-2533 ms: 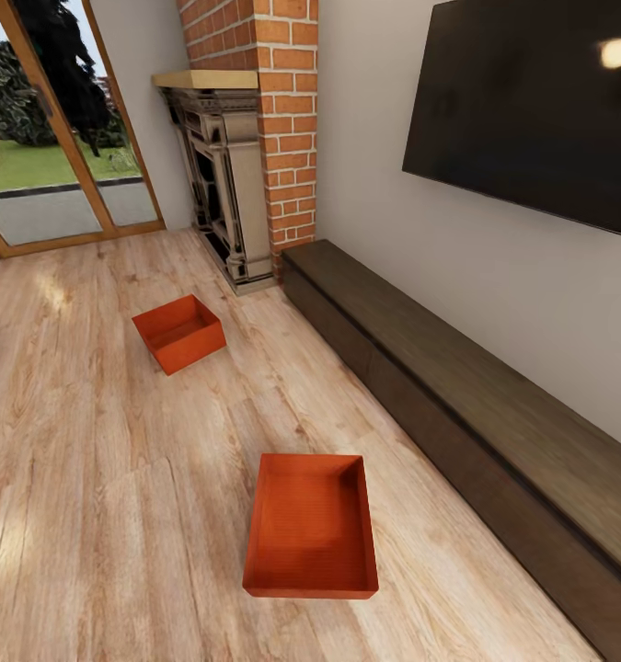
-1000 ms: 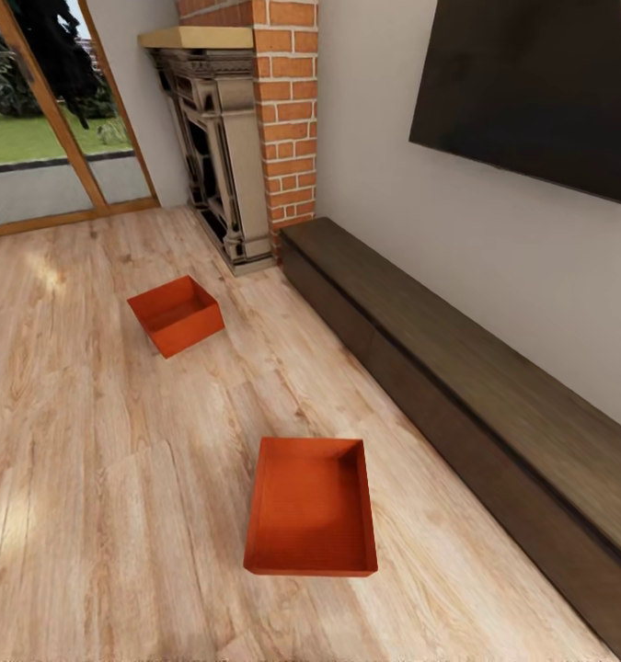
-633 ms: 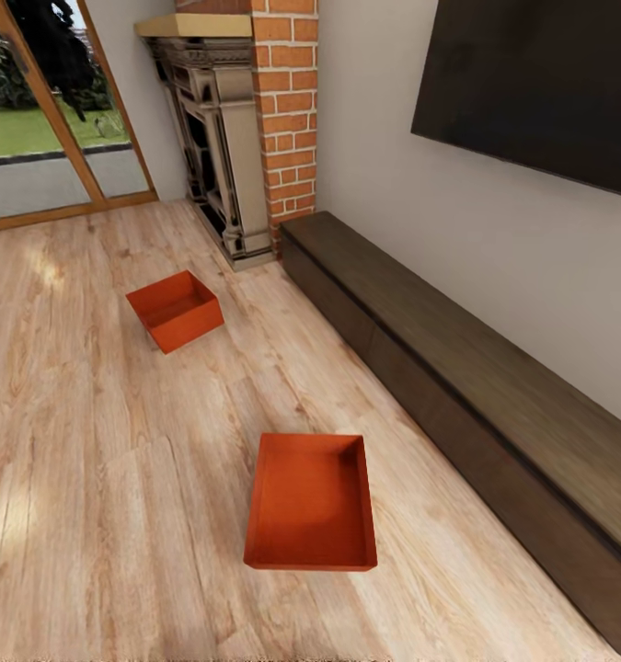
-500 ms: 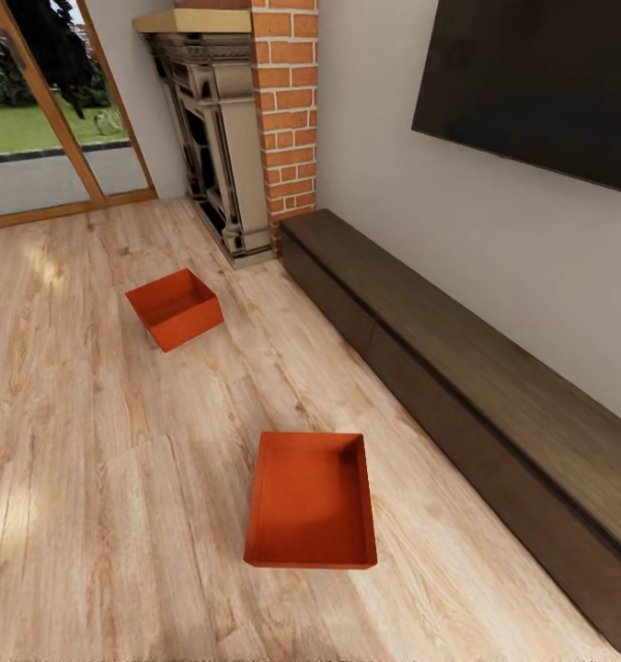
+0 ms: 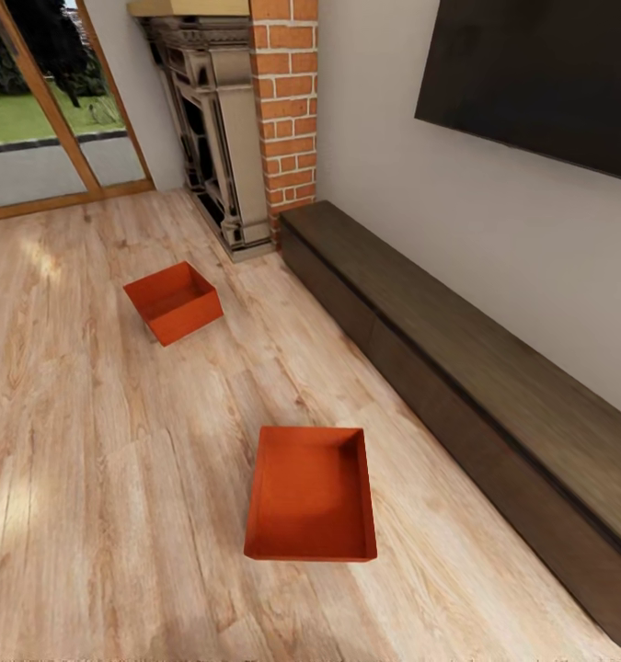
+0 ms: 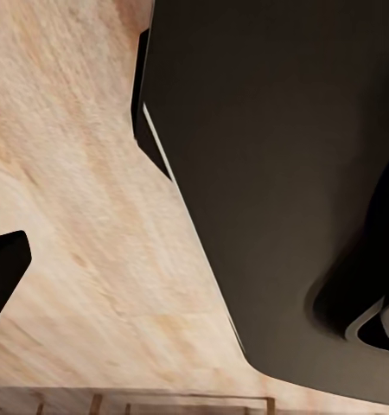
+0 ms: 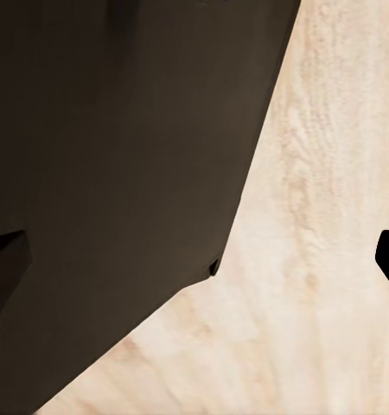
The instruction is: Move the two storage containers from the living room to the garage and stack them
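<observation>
Two orange bins on the wood floor (image 5: 62, 441): near bin (image 5: 312, 494) open-topped, just beside the long dark bench (image 5: 466, 386); far bin (image 5: 174, 301) well apart, near the fireplace (image 5: 220, 138). Finger tips of both claws barely visible at wrist-view edges, seemingly spread, holding nothing.

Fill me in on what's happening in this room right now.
Nothing is being handled yet. Two orange-red storage containers sit open side up on the living room's wood-plank floor: the near container beside the long dark bench, the far container out toward the fireplace. They lie well apart, not stacked, and both look empty. The wrist views show just wood floor and dark robot bodywork, so neither container has been picked up or moved toward the garage.
</observation>
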